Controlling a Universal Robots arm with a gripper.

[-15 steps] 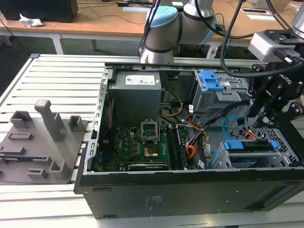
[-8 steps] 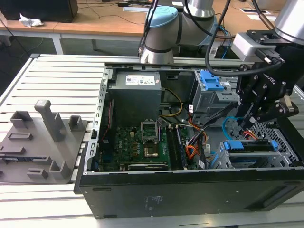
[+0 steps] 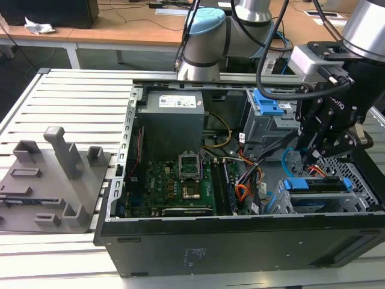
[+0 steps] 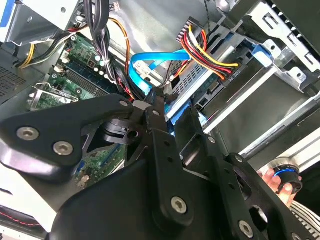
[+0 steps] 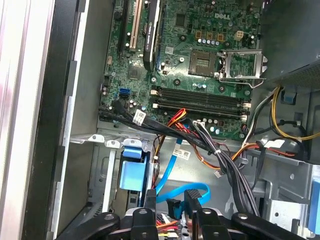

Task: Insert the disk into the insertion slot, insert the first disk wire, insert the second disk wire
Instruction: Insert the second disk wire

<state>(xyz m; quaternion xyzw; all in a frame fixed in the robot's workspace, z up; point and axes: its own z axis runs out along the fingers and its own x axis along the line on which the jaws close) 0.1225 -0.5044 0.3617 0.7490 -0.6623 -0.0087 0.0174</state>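
The disk (image 3: pixel 319 185), in its blue carrier, sits inside the insertion slot (image 3: pixel 356 176), the grey perforated cage at the exterior view's right of the open computer case. My gripper (image 3: pixel 313 158) hangs just above the disk's cable end. In the first wrist view the gripper (image 5: pixel 171 200) has a black connector on a blue wire (image 5: pixel 187 192) between its fingers, beside the blue carrier (image 5: pixel 132 172). In the second wrist view the blue wire (image 4: pixel 145 67) runs down to the gripper (image 4: pixel 156 102). A red, yellow and black wire (image 4: pixel 205 52) ends in a black plug (image 4: pixel 229 72) against the disk's edge.
The motherboard (image 3: pixel 180 180) and power supply (image 3: pixel 171 123) fill the case's left half in the exterior view. A taller grey bay with a blue latch (image 3: pixel 267 105) stands behind the gripper. A black cable bundle (image 5: pixel 225 160) crosses nearby. A grey fixture (image 3: pixel 54 174) lies outside the case. A hand (image 4: pixel 280 182) shows nearby.
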